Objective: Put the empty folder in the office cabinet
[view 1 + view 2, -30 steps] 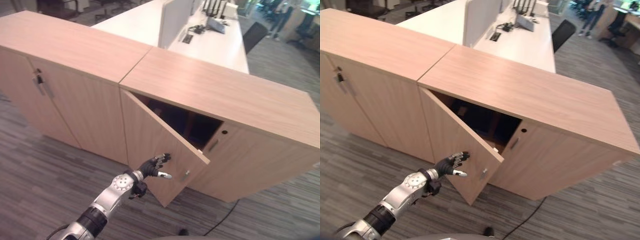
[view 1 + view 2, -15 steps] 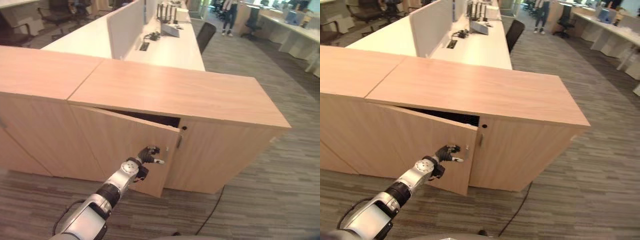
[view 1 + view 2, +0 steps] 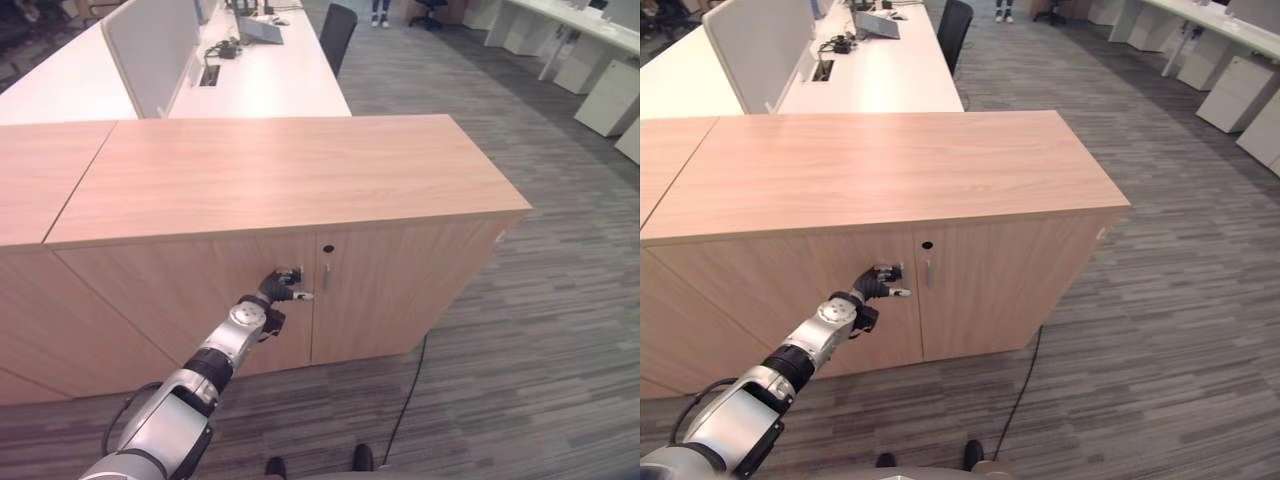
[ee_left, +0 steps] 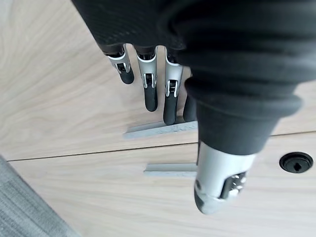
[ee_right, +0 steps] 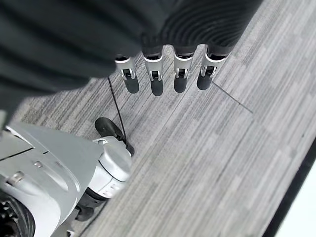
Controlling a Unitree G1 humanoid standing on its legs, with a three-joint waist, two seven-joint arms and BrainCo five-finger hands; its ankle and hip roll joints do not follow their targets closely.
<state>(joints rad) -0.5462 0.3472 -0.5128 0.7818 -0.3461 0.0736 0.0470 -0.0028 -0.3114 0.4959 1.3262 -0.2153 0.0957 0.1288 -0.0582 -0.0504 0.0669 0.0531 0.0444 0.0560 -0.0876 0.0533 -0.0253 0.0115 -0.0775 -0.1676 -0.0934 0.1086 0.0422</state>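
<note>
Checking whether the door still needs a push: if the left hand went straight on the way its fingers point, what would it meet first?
The left hand would meet the cabinet door by its handle; the fingers look at or very near the wood.

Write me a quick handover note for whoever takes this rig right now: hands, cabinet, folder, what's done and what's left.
Left hand: open, straight fingers against the left cabinet door beside its handle.
Right hand: open, idle, hanging over the carpet floor.
Office cabinet: both doors look shut and flush.
Folder: I can't see it; probably inside, unconfirmed.
Left: pull the left hand back from the door.
</note>
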